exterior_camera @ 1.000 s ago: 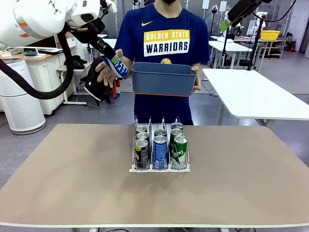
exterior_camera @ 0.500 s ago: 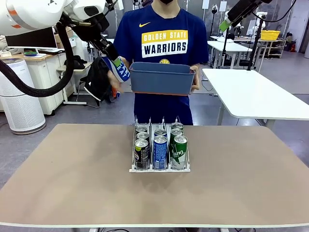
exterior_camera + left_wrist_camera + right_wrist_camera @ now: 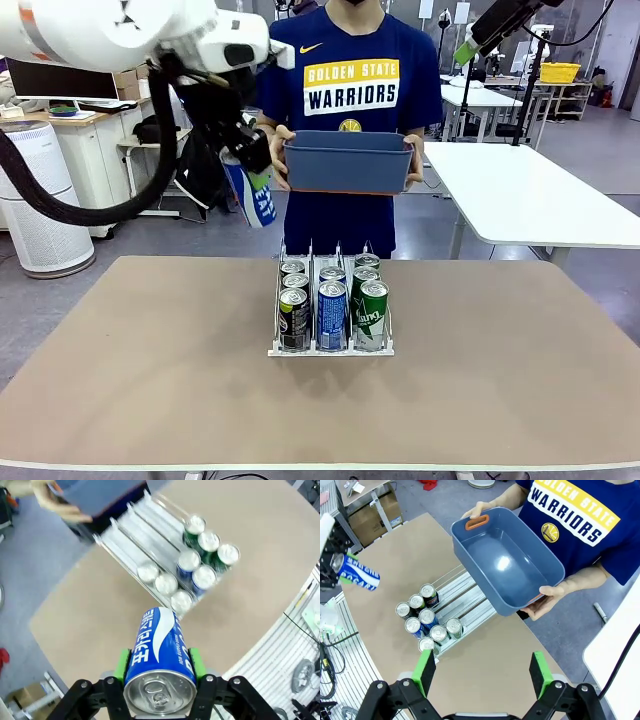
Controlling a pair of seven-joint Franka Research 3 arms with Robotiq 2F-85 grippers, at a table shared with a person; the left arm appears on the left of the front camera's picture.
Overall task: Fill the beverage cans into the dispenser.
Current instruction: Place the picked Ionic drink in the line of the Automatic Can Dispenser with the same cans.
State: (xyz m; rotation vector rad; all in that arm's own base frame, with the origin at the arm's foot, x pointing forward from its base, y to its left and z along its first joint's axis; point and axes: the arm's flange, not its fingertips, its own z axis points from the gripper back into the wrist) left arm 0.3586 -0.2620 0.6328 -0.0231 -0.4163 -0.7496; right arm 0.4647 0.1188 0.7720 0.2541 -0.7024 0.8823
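Beige and bare apart from one rack, the table (image 3: 150,370) sits in a workshop with white tables and a white cylindrical air purifier (image 3: 40,200) beyond it. Near the table's far edge, about midway along it, stands the clear-plastic dispenser (image 3: 331,300), three lanes wide on a white base. Eight cans stand in it: three dark cans (image 3: 293,318) in the lane on the robot's left, two blue cans (image 3: 332,312) in the middle lane, three green cans (image 3: 373,314) in the right lane, all bunched at the end nearest the robot. The far ends of the lanes are bare track in the right wrist view (image 3: 470,592).

Above and to the left of the dispenser, over the table's near left part, the left gripper (image 3: 252,172) hangs in the air, its green pads (image 3: 121,665) pinching a blue can with white lettering (image 3: 252,192) across its body; the can tilts, silver top toward the wrist, base down toward the dispenser (image 3: 165,565).

Behind the dispenser a person in a blue printed T-shirt (image 3: 345,70) holds a blue-grey bin (image 3: 347,162) with both hands, one on each end; its inside looks bare from above (image 3: 510,565). The right gripper (image 3: 482,672) is high above the table on the near side of the dispenser, fingers spread wide, nothing between them.
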